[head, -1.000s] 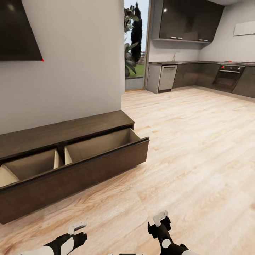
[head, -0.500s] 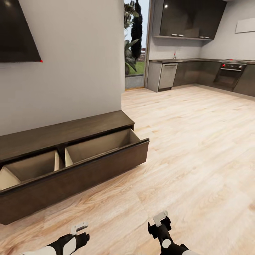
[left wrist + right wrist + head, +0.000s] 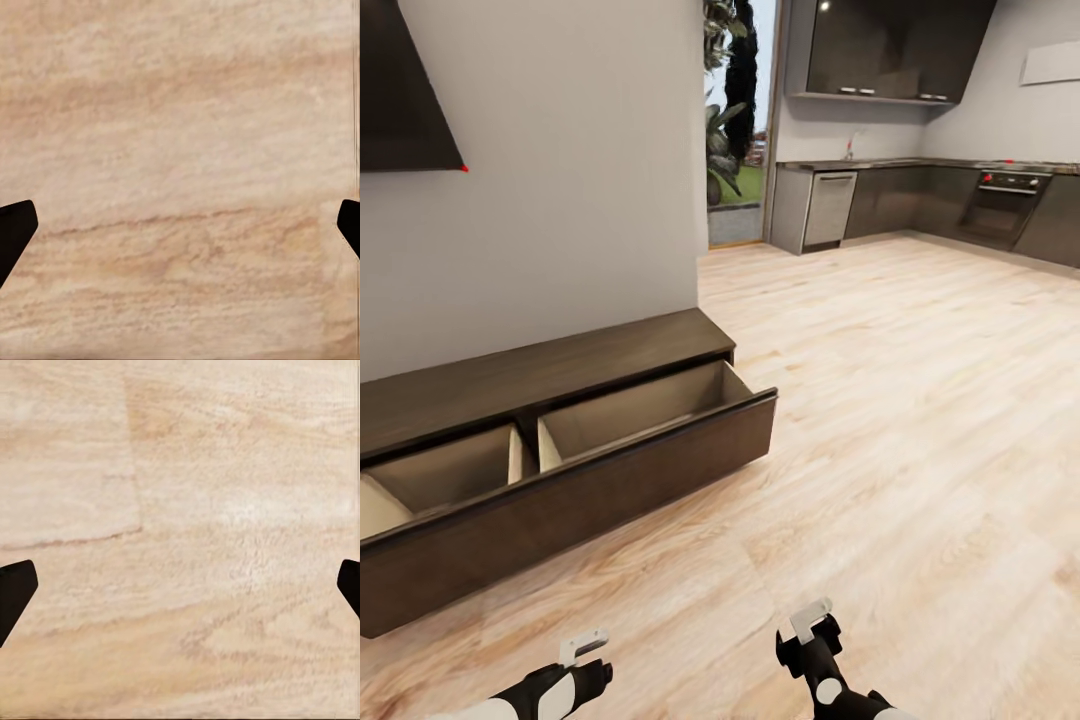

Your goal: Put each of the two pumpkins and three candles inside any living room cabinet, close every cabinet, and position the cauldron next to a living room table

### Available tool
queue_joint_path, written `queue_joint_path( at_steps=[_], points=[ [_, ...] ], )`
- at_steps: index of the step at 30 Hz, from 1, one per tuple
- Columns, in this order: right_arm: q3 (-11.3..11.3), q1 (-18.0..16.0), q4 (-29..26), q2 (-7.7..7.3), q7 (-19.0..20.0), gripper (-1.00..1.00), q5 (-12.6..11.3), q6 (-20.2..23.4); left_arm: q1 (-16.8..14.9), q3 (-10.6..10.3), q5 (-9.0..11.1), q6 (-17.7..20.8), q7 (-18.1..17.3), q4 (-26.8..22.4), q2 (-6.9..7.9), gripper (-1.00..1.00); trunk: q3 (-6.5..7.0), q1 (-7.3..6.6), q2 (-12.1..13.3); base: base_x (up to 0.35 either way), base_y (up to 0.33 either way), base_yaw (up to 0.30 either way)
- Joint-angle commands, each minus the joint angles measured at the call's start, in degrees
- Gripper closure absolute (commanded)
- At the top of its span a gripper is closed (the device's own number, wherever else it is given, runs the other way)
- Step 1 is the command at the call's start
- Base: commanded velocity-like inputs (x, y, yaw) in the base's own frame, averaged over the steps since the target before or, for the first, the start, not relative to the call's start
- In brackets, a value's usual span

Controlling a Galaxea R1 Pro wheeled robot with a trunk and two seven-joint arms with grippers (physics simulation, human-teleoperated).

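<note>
A: Cabinet (image 3: 560,440) sits low on the wall ahead-left, drawer pulled out, looks bare. Both hands released, nothing held: left hand (image 3: 582,645), right hand (image 3: 807,620), low over the floor (image 3: 920,400).

B: Risk?

A: Base could clip the jutting drawer front when turning; drawer could get left out.

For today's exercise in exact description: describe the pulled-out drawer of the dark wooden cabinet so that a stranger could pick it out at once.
Start at the grey wall with the dark screen hung on it; below it a long low dark-brown cabinet runs along the wooden floor. Its drawer stands pulled out towards the room. A pale divider splits its bare light interior into compartments, unlike the distant grey kitchen cupboards, which are shut.
</note>
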Motion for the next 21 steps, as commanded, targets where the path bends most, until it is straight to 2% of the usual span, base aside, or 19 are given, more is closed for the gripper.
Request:
queue_joint_path(
  at_steps=[1, 15, 21],
  points=[
    [-0.01, 0.0, 0.03, -0.01, 0.02, -1.0, -0.02, -0.02, -0.01, 0.0, 0.0, 0.0, 0.0, 0.0, -0.01, -1.0, 0.0, 0.0, 0.0, 0.0, 0.0, -0.25],
    [-0.01, 0.26, 0.09, -0.09, 0.04, -1.0, -0.16, 0.05, 0.05, 0.01, 0.0, -0.01, 0.0, 0.04, 0.06, -1.0, -0.03, 0.0, 0.0, 0.0, 0.0, -0.279],
    [-0.01, 0.9, 0.09, -0.17, 0.14, -1.0, 0.24, 0.39, 0.51, 0.0, 0.0, -0.01, 0.0, 0.0, 0.04, -1.0, -0.07, 0.0, 0.0, 0.0, 0.0, -0.084]
  ],
)
